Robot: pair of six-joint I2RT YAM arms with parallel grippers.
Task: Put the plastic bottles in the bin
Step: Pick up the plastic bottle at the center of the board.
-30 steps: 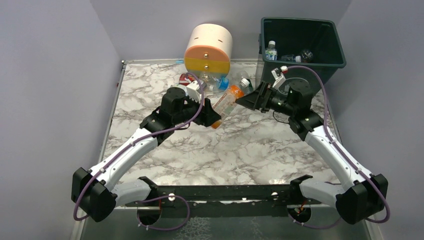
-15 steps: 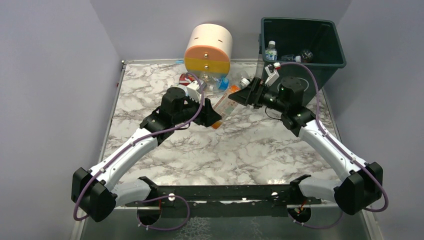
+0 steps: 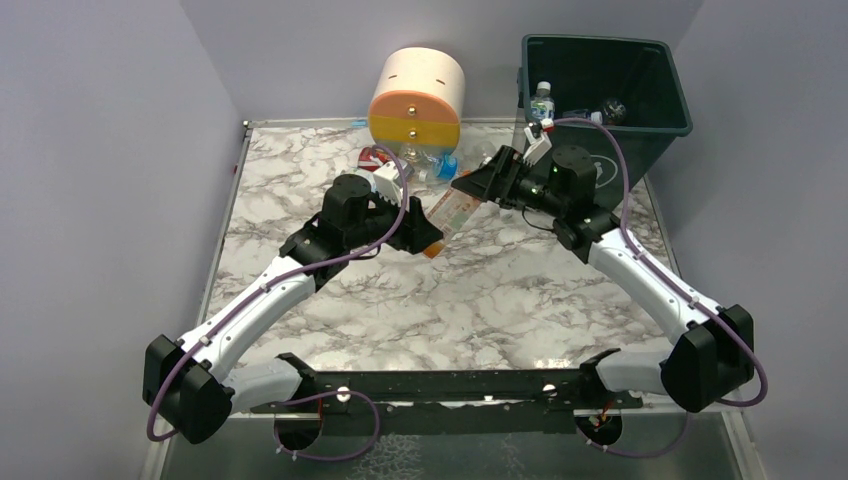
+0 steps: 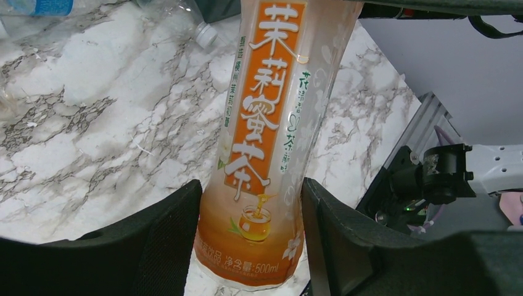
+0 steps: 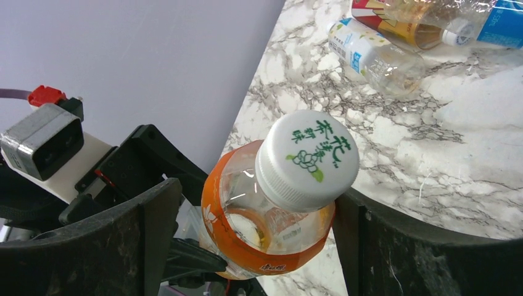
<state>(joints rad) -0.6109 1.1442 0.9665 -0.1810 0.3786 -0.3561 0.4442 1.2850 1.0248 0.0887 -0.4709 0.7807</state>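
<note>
An orange-labelled tea bottle (image 3: 450, 208) with a white cap (image 5: 306, 157) hangs tilted above the marble table. My left gripper (image 3: 425, 238) is shut on its base, both pads against the label (image 4: 265, 123). My right gripper (image 3: 478, 185) is open around the cap end. In the right wrist view one finger (image 5: 395, 246) touches the bottle's shoulder and the other (image 5: 142, 240) stands a little off it. The dark green bin (image 3: 655, 125) is at the back right with a few bottles (image 3: 542, 103) inside. More plastic bottles (image 3: 420, 160) lie by the round unit.
A cream, orange and yellow round drawer unit (image 3: 417, 95) stands at the back centre. Loose clear bottles (image 5: 373, 58) lie on the marble just beyond the held one. Grey walls close in the left, back and right sides.
My right arm has swung left from beside the bin to the bottle's cap end, and its jaws have begun to narrow. The left arm and the bottle have stayed still.
</note>
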